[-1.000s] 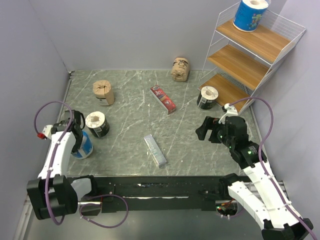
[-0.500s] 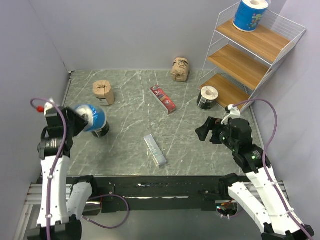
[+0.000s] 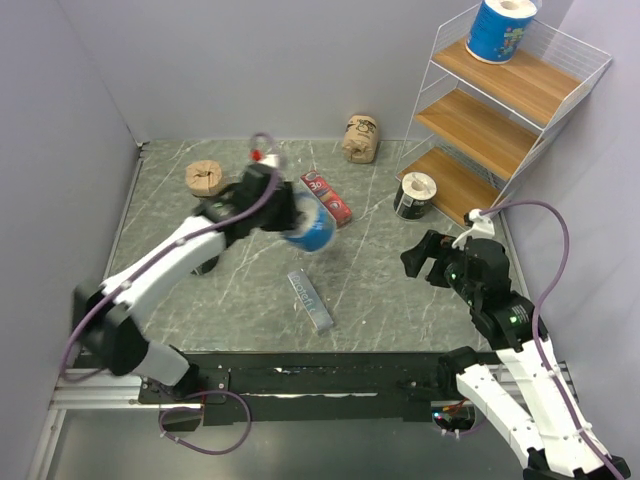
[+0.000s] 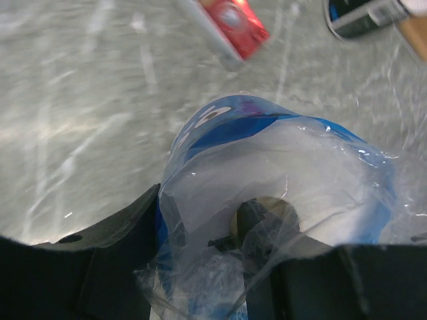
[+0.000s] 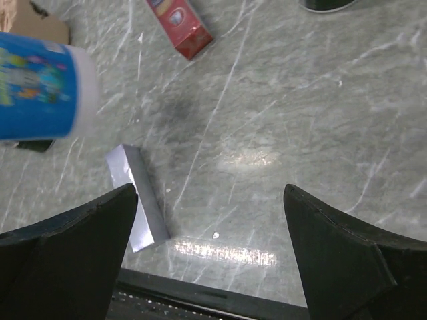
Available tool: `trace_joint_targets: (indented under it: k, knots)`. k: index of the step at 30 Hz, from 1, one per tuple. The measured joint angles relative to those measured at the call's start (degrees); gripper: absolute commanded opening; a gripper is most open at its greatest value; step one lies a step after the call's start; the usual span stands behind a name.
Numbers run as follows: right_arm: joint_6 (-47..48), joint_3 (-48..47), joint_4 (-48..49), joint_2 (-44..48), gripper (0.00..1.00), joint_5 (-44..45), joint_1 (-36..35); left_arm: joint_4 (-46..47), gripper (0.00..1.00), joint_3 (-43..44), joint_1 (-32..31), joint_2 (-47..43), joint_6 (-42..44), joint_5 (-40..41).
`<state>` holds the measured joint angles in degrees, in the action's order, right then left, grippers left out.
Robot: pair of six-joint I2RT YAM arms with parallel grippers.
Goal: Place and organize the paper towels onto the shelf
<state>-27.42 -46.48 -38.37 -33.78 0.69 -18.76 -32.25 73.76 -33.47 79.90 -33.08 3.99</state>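
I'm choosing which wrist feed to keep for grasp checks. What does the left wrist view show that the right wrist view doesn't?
Only the left wrist view: the left gripper clamped on the blue roll, seen end-on with its core hole and crumpled wrap.
Only the right wrist view: the right gripper, open above the table, the grey bar, and the roll's printed side.
Both: the blue roll, the red packet and the table.

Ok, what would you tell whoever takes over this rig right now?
Left gripper: shut on a blue roll, held above the table.
Right gripper: open, empty, near the shelf.
Done: other blue roll on the top tier.
To do: the carried roll, black roll by the bottom tier, second black roll mostly hidden behind the left arm, two tan rolls farther back.
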Motion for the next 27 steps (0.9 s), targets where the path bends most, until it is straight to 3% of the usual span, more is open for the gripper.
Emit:
trace_joint_targets:
  k: [9,12,13,15,16,20,27]
  knots:
    - [-3.2,0.1,-0.7,2.7,0.97,4.8,0.0,4.1,0.31,12.1,-16.1,22.4,0.7,2.3]
    - [-3.2,0.1,-1.3,2.7,0.97,5.8,0.0,5.6,0.44,12.8,-18.9,27.6,0.7,1.9]
    - [-3.2,0.1,-1.6,2.7,0.97,6.1,0.0,5.5,0.55,12.8,-19.4,28.9,0.7,1.4]
    - [-3.2,0.1,-1.9,2.7,0.97,6.4,0.0,5.5,0.67,12.9,-19.6,30.8,0.7,0.6]
    - [-3.1,0.1,-2.0,2.7,0.97,6.4,0.0,6.1,0.79,13.1,-19.6,31.3,0.6,0.1]
    - [-3.1,0.1,-2.1,2.4,0.97,6.3,0.0,7.3,0.99,15.0,-19.1,31.6,0.5,-1.0]
    - [-3.4,0.1,-1.7,-0.3,0.93,3.1,0.0,7.0,0.96,15.6,-17.8,26.0,1.1,-1.4]
